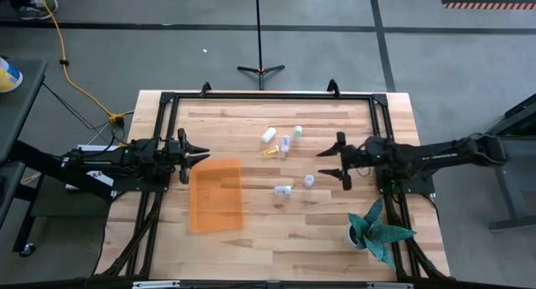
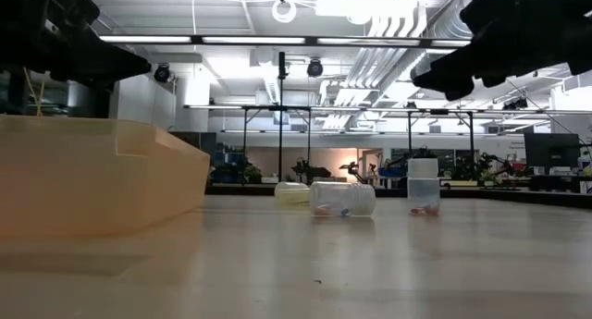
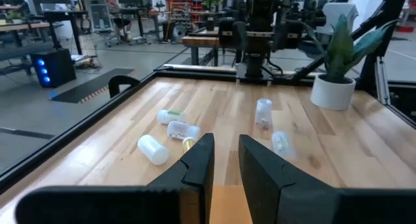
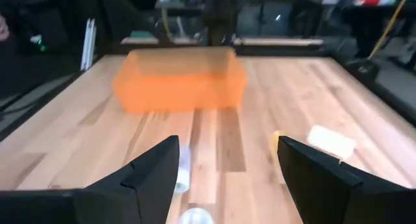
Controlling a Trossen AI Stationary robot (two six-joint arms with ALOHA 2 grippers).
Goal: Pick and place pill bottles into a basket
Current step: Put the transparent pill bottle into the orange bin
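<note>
Several small pill bottles lie loose on the wooden table between my arms. Three pale ones (image 1: 286,142) and a yellowish one (image 1: 270,152) lie in a far group. One bottle (image 1: 283,190) lies on its side nearer, and one (image 1: 308,181) stands upright beside it. The orange basket (image 1: 216,195) rests flat at centre left and holds no bottle. My left gripper (image 1: 201,155) hovers at the basket's far left corner, its fingers narrowly apart and empty. My right gripper (image 1: 328,162) hovers wide open and empty, just right of the upright bottle.
A white pot with a teal plant (image 1: 368,230) stands at the near right corner. A black frame (image 1: 268,96) runs around the table top. Bare wood lies between the basket and the bottles, and along the near edge.
</note>
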